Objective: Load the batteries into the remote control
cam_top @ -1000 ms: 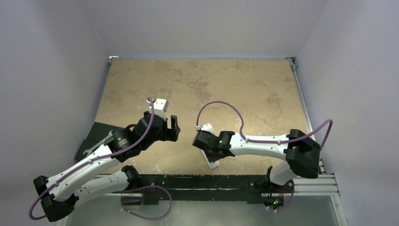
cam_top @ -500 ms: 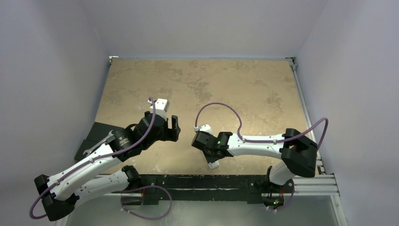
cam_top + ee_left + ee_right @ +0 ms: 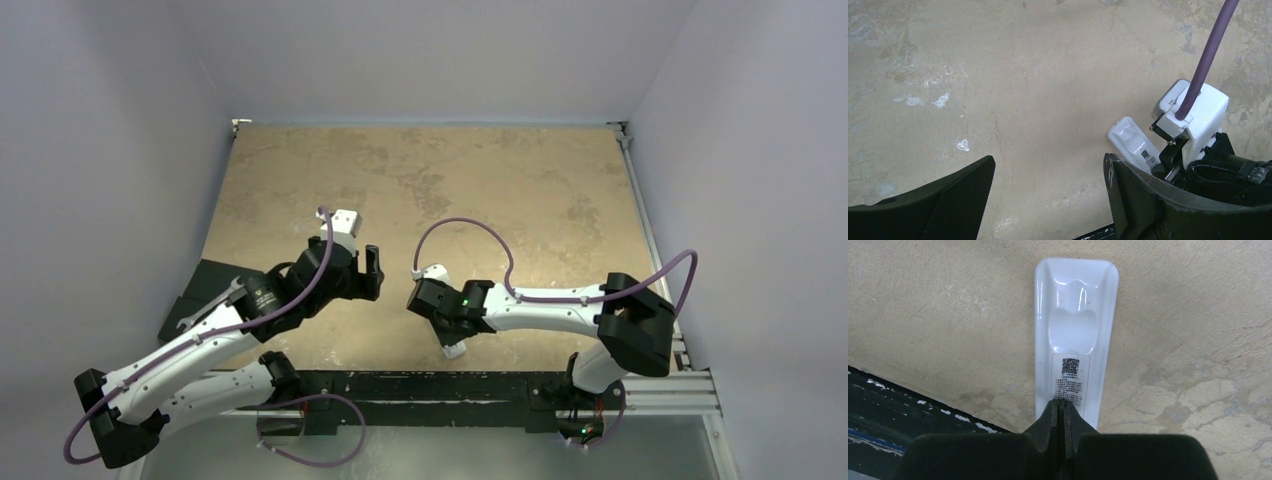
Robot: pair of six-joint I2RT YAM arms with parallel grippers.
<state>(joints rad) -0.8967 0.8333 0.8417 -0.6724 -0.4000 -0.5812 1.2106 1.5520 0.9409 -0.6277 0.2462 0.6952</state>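
The white remote control [image 3: 1075,340] lies back side up on the table near the front edge. Its back shows a recessed moulded area and a printed label. It also shows in the top view [image 3: 455,350] and in the left wrist view [image 3: 1130,142]. My right gripper [image 3: 1063,405] is shut with nothing between the fingers, its tips over the label end of the remote; in the top view it [image 3: 440,312] covers most of the remote. My left gripper [image 3: 1048,165] is open and empty over bare table, left of the remote [image 3: 372,272]. The batteries are not in view.
A silver wrench [image 3: 232,290] lies on a dark mat [image 3: 200,280] at the table's left edge, partly under the left arm. A black rail [image 3: 430,385] runs along the near edge, close to the remote. Walls close in the left, right and far sides.
My right gripper has hardly moved over the remote, so about as much of the remote shows in the top view as before. The left arm has hardly moved.
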